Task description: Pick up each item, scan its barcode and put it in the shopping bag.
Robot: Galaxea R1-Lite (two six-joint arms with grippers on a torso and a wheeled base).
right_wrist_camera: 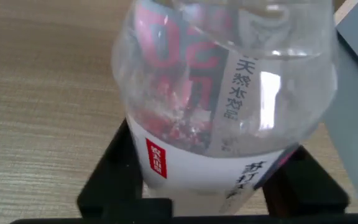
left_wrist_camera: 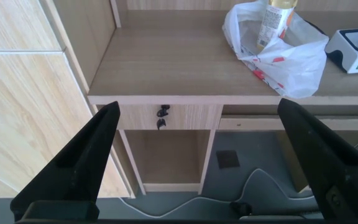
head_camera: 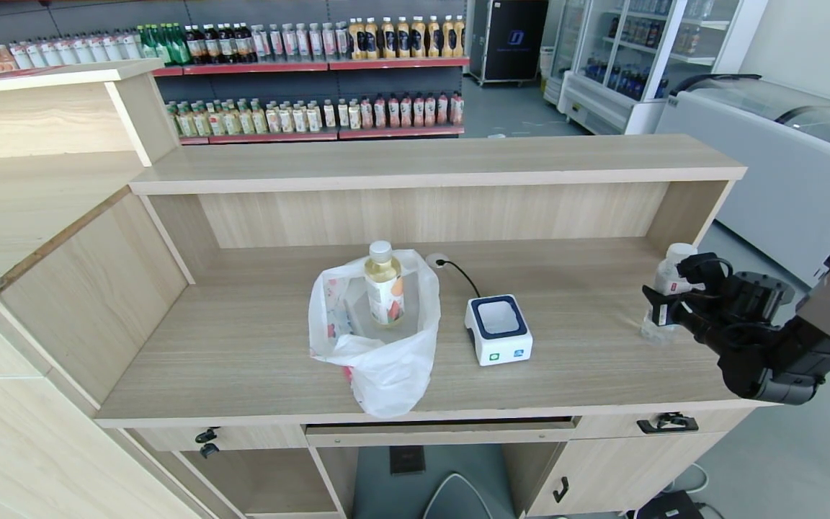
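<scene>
Clear bottle [head_camera: 668, 277] stands upright near the right edge of the table [head_camera: 242, 346], at 3 o'clock from the scanner [head_camera: 498, 329] and well apart from it. The right gripper [head_camera: 658, 306] has its fingers [right_wrist_camera: 107, 180] closed snugly on the bottle's lower body. The shopping bag [head_camera: 386, 360] sits just beside the scanner at its 9 o'clock, mouth open, with a tea bottle [head_camera: 384, 288] upright inside. The left gripper [left_wrist_camera: 197, 106] hangs off the table's front left corner, fingers spread wide, holding nothing.
</scene>
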